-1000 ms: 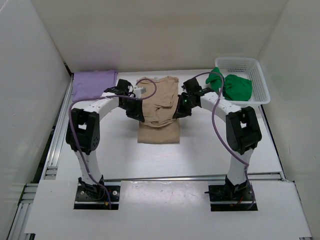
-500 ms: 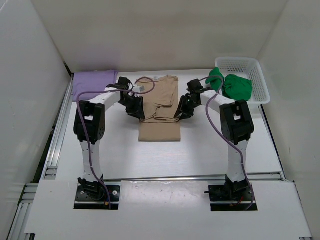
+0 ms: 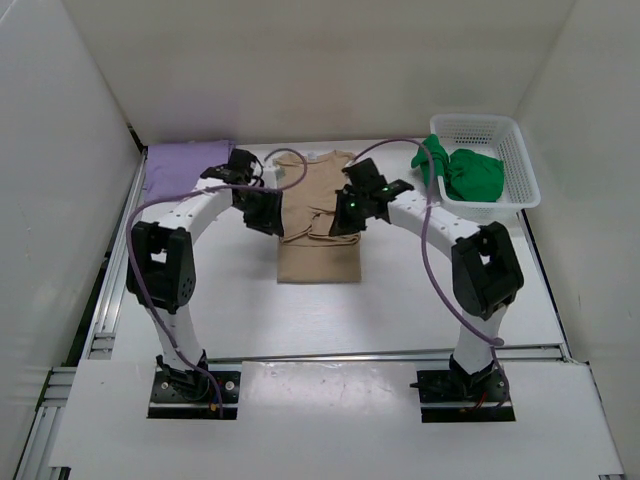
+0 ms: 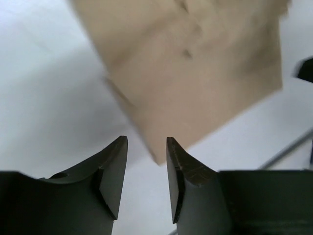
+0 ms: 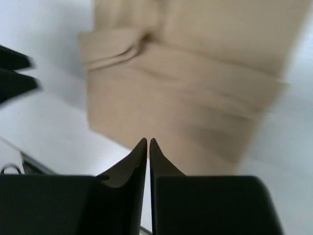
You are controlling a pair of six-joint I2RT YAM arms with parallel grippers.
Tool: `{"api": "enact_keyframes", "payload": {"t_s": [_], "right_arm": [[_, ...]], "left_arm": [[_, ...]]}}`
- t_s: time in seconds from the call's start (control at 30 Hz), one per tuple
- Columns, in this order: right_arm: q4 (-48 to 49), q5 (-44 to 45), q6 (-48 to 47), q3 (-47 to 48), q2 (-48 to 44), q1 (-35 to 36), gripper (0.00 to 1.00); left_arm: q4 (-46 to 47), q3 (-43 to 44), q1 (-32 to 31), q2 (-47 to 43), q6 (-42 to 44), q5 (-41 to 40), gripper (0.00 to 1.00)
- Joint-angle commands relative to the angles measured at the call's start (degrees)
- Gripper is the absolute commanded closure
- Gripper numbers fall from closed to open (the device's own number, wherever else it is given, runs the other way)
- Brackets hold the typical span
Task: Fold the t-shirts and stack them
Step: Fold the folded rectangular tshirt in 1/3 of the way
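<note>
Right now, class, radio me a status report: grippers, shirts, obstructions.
Left gripper open, empty. Right gripper shut, empty. Tan shirt partly folded at centre; purple shirt far left; green shirt in basket. Nothing blocking.

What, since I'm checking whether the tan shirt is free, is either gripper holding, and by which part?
Nothing is held. The left gripper is open and the right gripper shut, both empty, with the tan shirt lying below them.
</note>
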Motion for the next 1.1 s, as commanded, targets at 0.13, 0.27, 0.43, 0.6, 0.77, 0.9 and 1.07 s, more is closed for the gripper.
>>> {"api": "enact_keyframes", "payload": {"t_s": [0.13,0.27,0.43,0.6,0.77,0.9,1.07], "right_arm": [[8.99,-9.29,7.40,-1.13,9.33,1.72,1.00],[11.45,-9.29,8.11,-1.13,10.66,2.24,1.00],[11.46,-9.29,8.11,-2.44,11.27,2.24,1.00],[11.46,-8.68,10.21,-2.63,13.64,2.77,1.00],[9.53,-5.87,15.66,0.36,16.63,2.77,1.00],[10.14,-0.52,20.58,1.50,16.63,2.16,1.00],[9.54,3.18,24.89,7.19,18.21,1.54,1.00]], "left_arm": [[0.60,-8.25,-6.03,-0.27,0.40,5.41,0.49],[2.62,-9.82,-6.65,1.12,0.40,1.90,0.48],[2.62,-11.85,-7.18,3.15,0.40,-1.70,0.48],[2.62,-11.85,-9.11,4.38,0.40,-5.66,0.48],[2.62,-11.85,-10.17,4.38,0.40,-8.56,0.46],[2.62,-11.85,-10.17,4.38,0.40,-10.15,0.46],[2.62,-11.24,-11.39,4.38,0.40,-12.34,0.46]]}}
